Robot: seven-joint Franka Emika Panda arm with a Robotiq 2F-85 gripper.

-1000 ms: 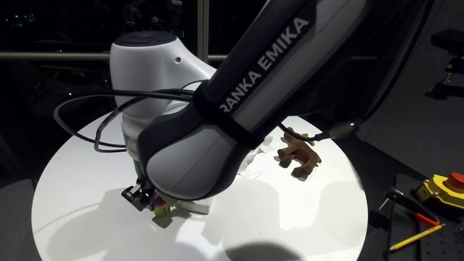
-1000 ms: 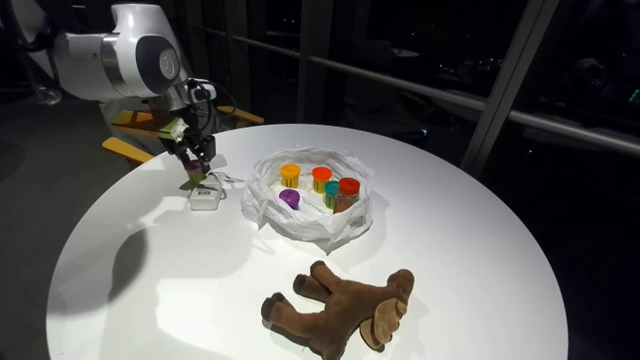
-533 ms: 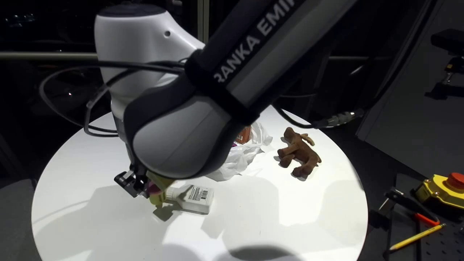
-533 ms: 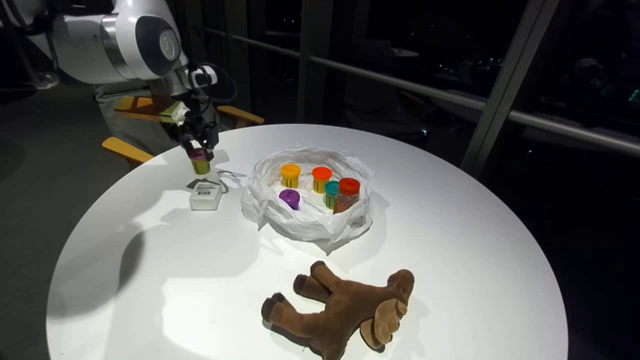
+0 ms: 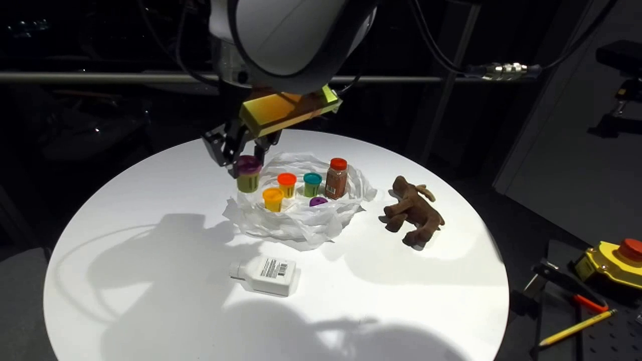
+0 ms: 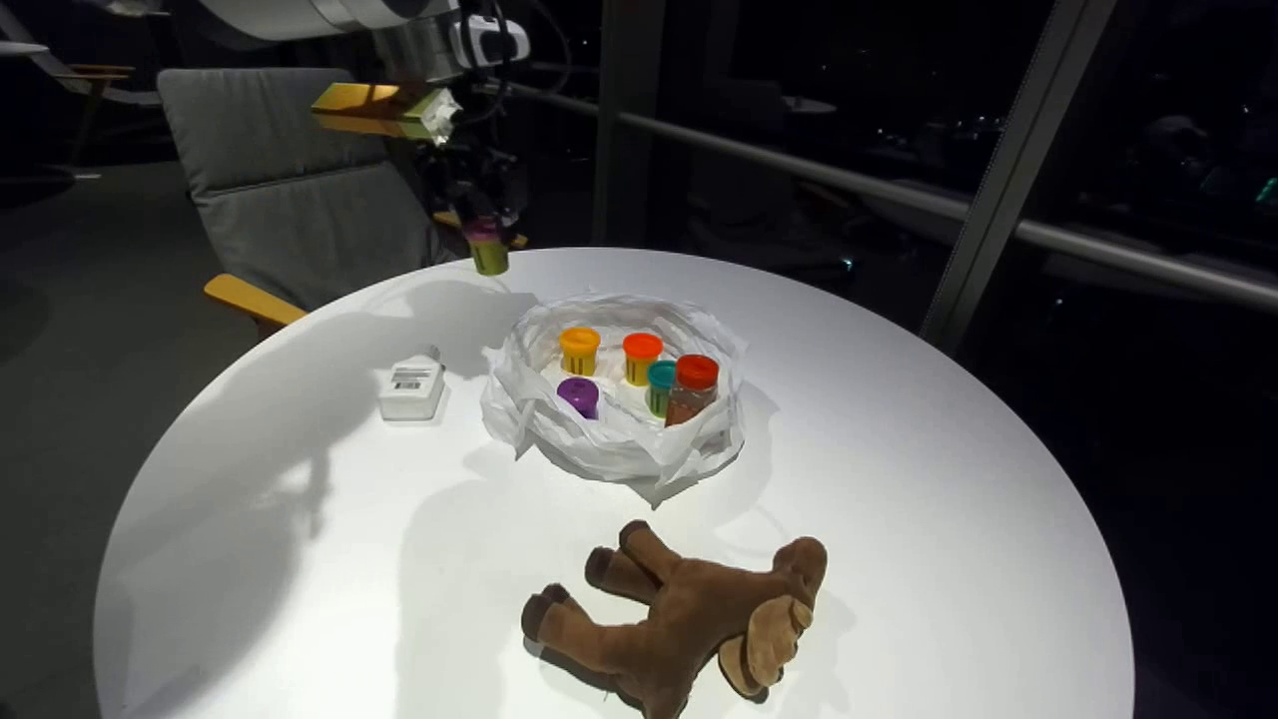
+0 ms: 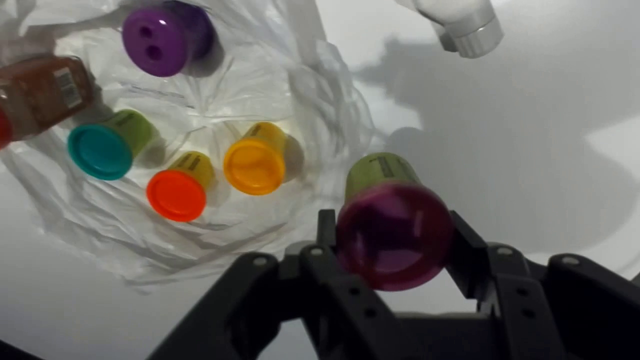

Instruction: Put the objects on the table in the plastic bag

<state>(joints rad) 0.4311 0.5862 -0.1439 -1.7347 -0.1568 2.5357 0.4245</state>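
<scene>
My gripper (image 7: 392, 237) is shut on a green little cup with a pink-purple lid (image 5: 248, 182), one finger on each side of the lid. It hangs above the table (image 6: 899, 479), beside the rim of the plastic bag (image 5: 301, 228) in the wrist view. Inside the spread bag are a yellow cup (image 7: 255, 165), an orange-lidded cup (image 7: 177, 192), a teal-lidded cup (image 7: 102, 150), a purple one (image 7: 157, 42) and the red-capped bottle (image 5: 336, 179). Outside it, a white bottle-shaped packet (image 5: 271, 276) lies flat. The brown plush animal (image 6: 689, 619) lies on its side.
A yellow block (image 5: 281, 113) is fixed at my wrist, above the fingers. A grey chair (image 6: 280, 190) with wooden armrests stands behind the table edge. Beside the table, a dark stand holds a red-and-yellow stop button (image 5: 614, 260) and a pencil (image 5: 577, 328).
With the cup in its grip, my gripper has risen off the table and travelled from beside the white packet toward the bag. The other objects are where they were.
</scene>
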